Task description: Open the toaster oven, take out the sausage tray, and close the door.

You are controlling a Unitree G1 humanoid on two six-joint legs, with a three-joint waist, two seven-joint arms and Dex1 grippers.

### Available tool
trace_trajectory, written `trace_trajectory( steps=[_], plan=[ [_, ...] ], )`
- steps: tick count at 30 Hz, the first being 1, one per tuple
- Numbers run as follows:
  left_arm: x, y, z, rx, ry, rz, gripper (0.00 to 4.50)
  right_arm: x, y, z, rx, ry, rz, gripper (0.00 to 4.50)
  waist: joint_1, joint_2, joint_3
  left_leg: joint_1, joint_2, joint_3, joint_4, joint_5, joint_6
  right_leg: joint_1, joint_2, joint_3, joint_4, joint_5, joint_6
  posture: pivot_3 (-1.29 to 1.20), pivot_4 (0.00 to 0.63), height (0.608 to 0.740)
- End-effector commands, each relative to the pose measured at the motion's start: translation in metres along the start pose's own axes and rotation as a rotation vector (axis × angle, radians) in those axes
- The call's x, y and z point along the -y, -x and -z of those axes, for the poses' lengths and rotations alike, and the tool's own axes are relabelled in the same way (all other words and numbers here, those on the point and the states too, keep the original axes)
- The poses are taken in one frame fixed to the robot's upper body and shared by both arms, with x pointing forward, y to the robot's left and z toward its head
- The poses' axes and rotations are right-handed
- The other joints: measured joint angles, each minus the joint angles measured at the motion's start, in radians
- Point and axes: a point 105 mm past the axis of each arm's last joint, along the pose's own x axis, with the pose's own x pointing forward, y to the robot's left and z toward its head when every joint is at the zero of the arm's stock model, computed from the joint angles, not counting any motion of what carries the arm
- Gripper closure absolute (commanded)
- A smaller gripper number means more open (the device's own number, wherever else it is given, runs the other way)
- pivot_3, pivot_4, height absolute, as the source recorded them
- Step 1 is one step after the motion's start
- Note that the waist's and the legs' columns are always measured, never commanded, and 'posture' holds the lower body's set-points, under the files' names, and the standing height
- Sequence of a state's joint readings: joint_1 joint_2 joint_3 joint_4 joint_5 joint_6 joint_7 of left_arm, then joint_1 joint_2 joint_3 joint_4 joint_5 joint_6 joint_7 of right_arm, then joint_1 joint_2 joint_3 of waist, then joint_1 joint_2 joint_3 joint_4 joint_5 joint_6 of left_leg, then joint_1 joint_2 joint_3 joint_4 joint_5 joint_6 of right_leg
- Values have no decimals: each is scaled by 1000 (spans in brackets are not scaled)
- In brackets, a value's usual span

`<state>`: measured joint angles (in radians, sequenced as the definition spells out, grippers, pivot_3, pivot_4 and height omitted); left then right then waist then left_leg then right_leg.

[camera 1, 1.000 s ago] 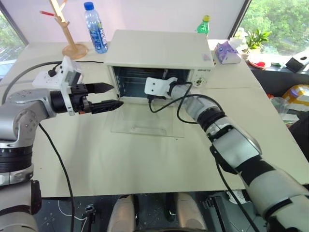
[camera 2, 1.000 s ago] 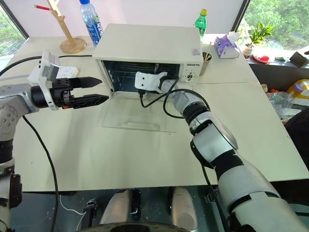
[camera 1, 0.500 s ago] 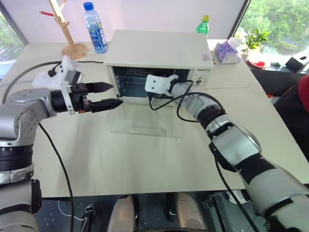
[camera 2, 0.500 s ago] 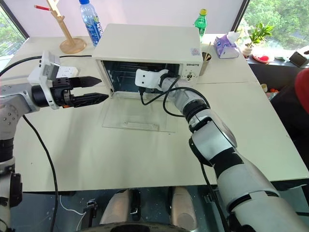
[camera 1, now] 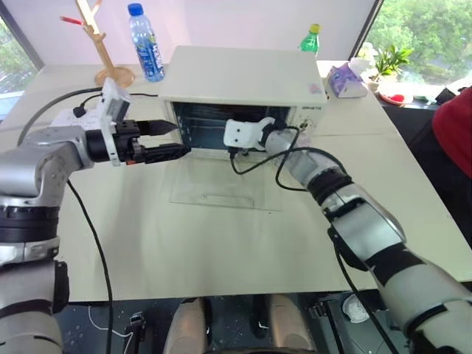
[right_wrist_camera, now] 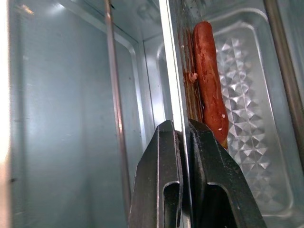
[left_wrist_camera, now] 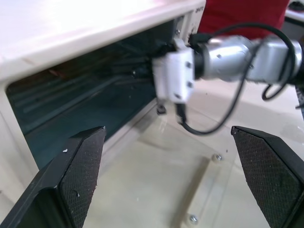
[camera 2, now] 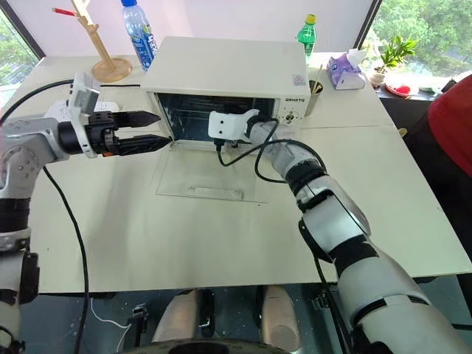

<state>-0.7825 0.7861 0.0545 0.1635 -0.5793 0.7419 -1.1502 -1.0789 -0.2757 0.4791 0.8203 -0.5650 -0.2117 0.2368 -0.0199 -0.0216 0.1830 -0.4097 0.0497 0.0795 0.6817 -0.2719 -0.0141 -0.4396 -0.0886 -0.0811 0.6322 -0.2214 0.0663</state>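
- The door (camera 2: 210, 177) is lowered flat; removal is in hand.
- The tray (right_wrist_camera: 237, 95), inside the oven (camera 2: 228, 70), is pinched at its rim by the right gripper (right_wrist_camera: 183, 137).
- The left gripper (camera 2: 151, 129) is held spread beside the opening.
- A level outward pull is called for.

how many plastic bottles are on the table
2. A blue-capped, blue-labelled bottle stands behind the toaster oven's left rear corner, beside the wooden stand; a green bottle with a yellow cap stands behind its right rear corner. Others may be hidden behind the oven.

Toaster oven (camera 1: 243, 77): cream-white. Sausage tray (right_wrist_camera: 247, 109): silver, browned surface; sausage (right_wrist_camera: 209, 80) reddish-brown. Bottle (camera 1: 145, 43) at 11 o'clock: blue cap.
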Motion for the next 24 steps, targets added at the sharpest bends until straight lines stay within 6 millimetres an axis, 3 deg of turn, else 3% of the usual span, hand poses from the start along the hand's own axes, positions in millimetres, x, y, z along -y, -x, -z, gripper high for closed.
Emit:
trace_trajectory(
  steps=[1, 11, 24],
  plan=[
    [-8, -3, -12, 19, -49, 5, 0, -10, 9, -23, 83, -51, -15, 4458, 0, 0, 0, 0, 0, 0, 0, 0, 0, 0, 0, 0, 0, 0, 0, 0, 150, 722],
    [-26, -16, -9, -14, -63, 28, 0, -17, 39, -37, 97, -54, -29, 4458, 4, -1, 0, 1, 0, 0, 1, -2, 4, 0, 1, 0, 1, 0, 0, 0, 150, 722],
    [-13, -5, -13, -1, -35, 92, 0, -31, 88, -31, 108, 4, -85, 4458, 10, -1, 0, 0, 0, 0, 1, -2, 4, 0, 0, 0, 0, 0, 0, 0, 150, 722]
  ],
)
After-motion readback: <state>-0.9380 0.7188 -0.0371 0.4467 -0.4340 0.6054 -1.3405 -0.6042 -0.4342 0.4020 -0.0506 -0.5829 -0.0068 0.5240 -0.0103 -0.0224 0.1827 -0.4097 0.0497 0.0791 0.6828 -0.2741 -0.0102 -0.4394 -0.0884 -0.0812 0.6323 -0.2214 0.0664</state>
